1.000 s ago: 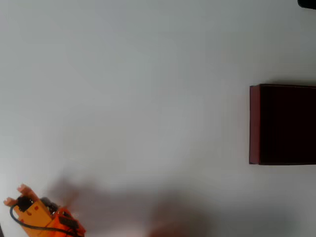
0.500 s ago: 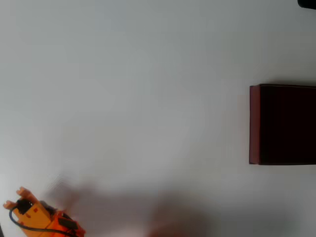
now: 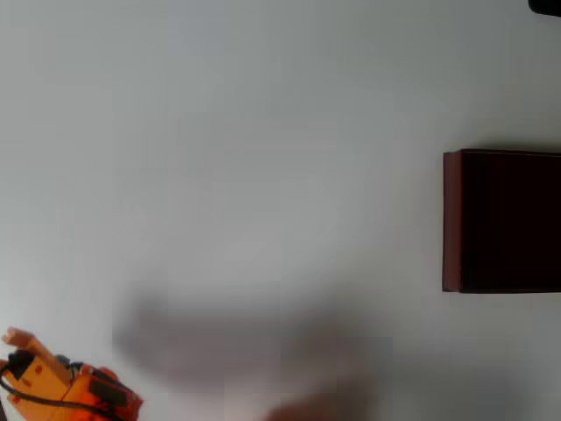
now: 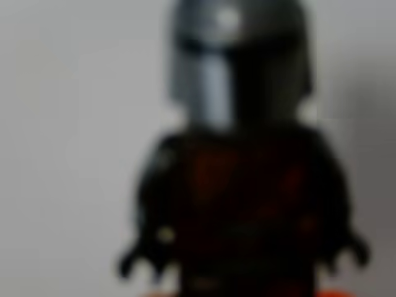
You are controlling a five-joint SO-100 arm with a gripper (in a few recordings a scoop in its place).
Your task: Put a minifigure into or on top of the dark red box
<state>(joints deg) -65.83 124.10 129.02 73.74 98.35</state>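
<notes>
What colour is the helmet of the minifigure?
Bluish-grey with a dark visor, seen best in the wrist view: minifigure.

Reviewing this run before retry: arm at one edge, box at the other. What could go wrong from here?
1. The minifigure sits blurred, very close to the wrist camera; whether the grip is firm cannot be told, so it may drop.
2. The dark red box lies across the table from the gripper; it is cut by the overhead frame edge, so the release may miss.
</notes>
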